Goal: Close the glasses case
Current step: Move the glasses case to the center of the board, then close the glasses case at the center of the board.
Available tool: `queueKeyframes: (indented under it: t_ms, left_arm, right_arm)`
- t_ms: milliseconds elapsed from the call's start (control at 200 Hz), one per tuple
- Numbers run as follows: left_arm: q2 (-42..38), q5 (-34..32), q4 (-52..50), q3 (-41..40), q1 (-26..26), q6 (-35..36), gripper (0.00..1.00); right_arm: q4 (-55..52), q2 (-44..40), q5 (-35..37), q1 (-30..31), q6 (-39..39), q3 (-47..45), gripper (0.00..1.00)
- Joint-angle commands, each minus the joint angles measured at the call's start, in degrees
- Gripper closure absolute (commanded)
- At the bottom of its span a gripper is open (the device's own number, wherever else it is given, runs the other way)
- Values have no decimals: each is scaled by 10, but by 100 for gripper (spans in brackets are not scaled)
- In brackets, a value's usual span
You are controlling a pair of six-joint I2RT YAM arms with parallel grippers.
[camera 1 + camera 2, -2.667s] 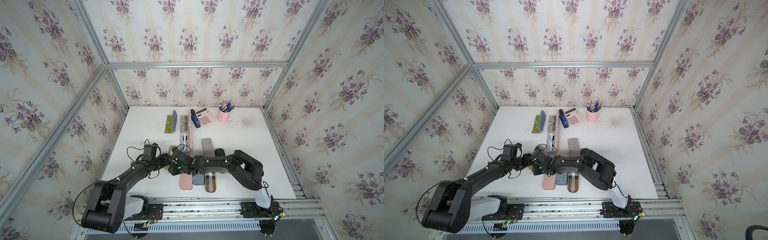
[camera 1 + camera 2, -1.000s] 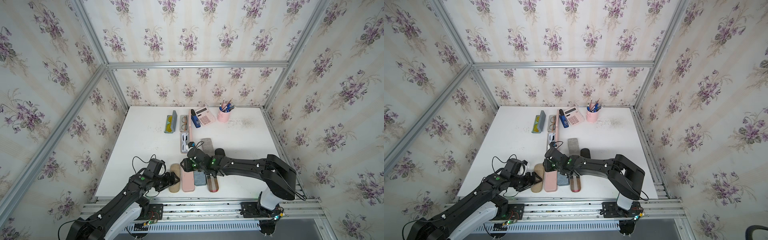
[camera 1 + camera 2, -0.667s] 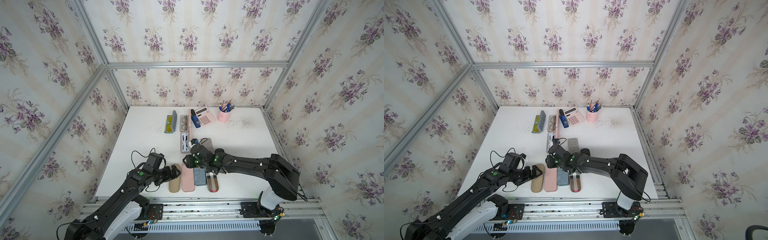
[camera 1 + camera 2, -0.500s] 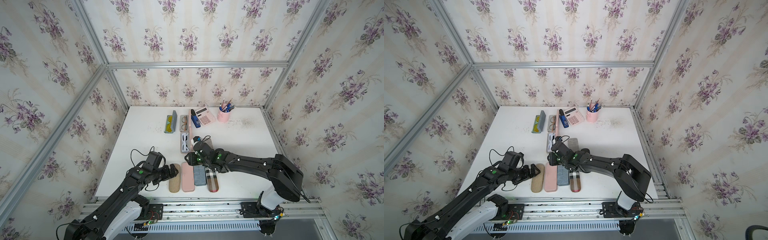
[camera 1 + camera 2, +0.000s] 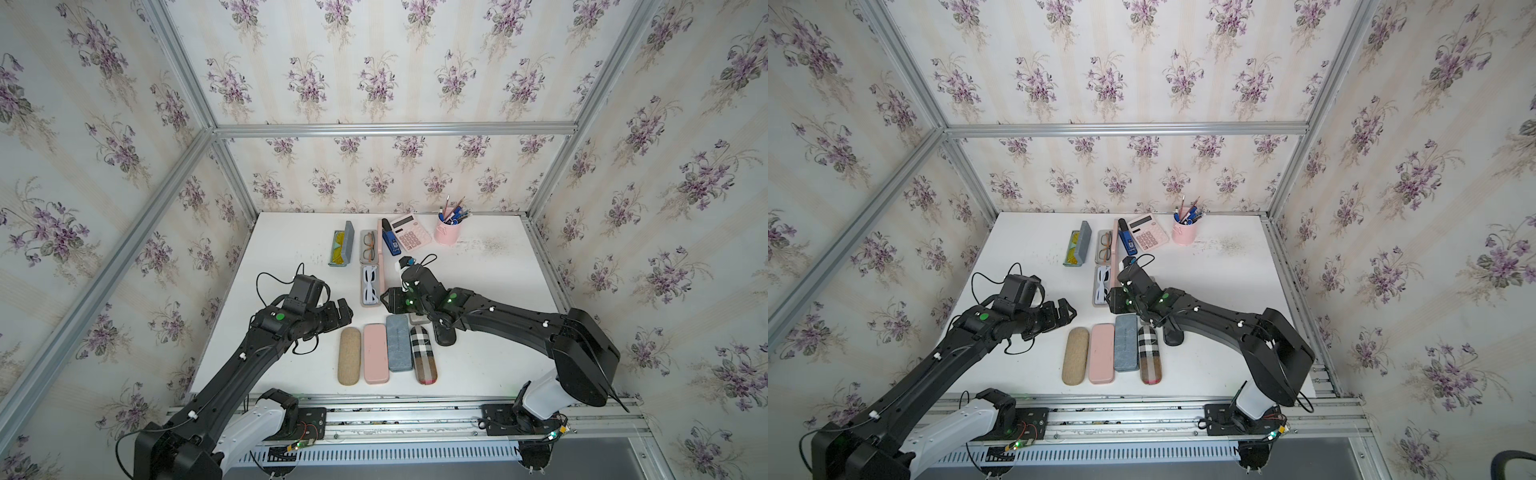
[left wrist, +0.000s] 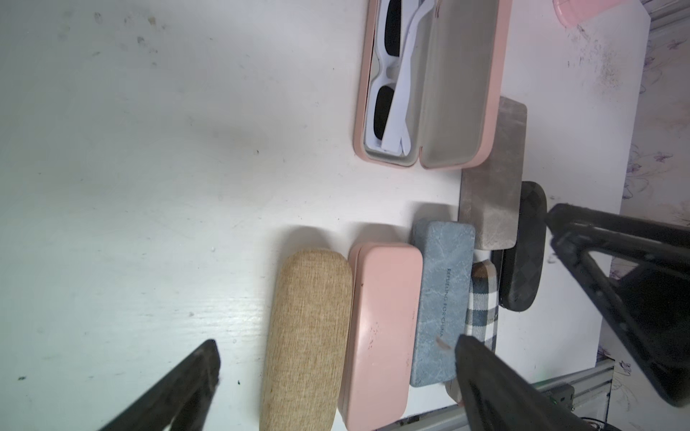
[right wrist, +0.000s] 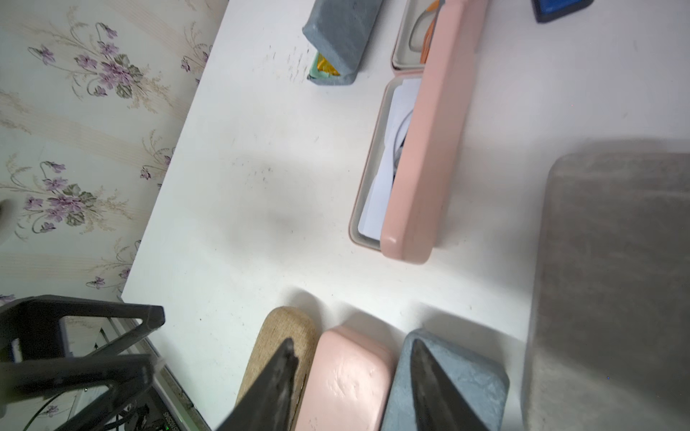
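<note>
A pink glasses case lies open mid-table with white sunglasses inside, its lid raised. My right gripper hovers just right of that case, about half open with nothing between its fingers; in its wrist view they hang above the closed cases. My left gripper is wide open and empty, left of the row of closed cases and above the tan case. Neither gripper touches the open case.
Closed cases lie in a front row: tan, pink, blue-grey, plaid, with a grey and a black one behind. At the back are two more open cases, a stapler, calculator and pen cup.
My left gripper opened wide and rose above the tan case. My right gripper moved away from the front row toward the open pink case with the white sunglasses.
</note>
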Motion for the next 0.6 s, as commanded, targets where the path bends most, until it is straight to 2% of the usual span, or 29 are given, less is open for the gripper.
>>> queueKeyframes:
  t_ms: [0, 55, 120, 180, 220, 255, 280, 505, 594]
  left_arm:
    - [52, 24, 65, 15, 16, 28, 1]
    - [79, 37, 98, 22, 26, 32, 6]
    - [111, 57, 142, 21, 43, 33, 25]
    - [146, 64, 166, 28, 56, 35, 38]
    - [171, 67, 179, 37, 62, 40, 43]
    - [193, 67, 192, 44, 67, 43, 44]
    - [205, 87, 203, 48, 70, 46, 49]
    - [329, 123, 261, 102, 76, 51, 51]
    - [370, 115, 249, 136, 76, 52, 53]
  right_arm:
    - [25, 11, -36, -19, -23, 9, 50]
    - [42, 17, -57, -34, -26, 9, 50]
    - [64, 27, -79, -51, -30, 9, 50]
    - [81, 36, -97, -66, -31, 9, 50]
    - [91, 44, -109, -75, -32, 11, 50]
    - [99, 52, -118, -81, -33, 12, 51]
    - [106, 56, -121, -85, -34, 12, 51]
    - [126, 104, -145, -109, -40, 30, 52]
    - [128, 120, -151, -115, -39, 35, 53]
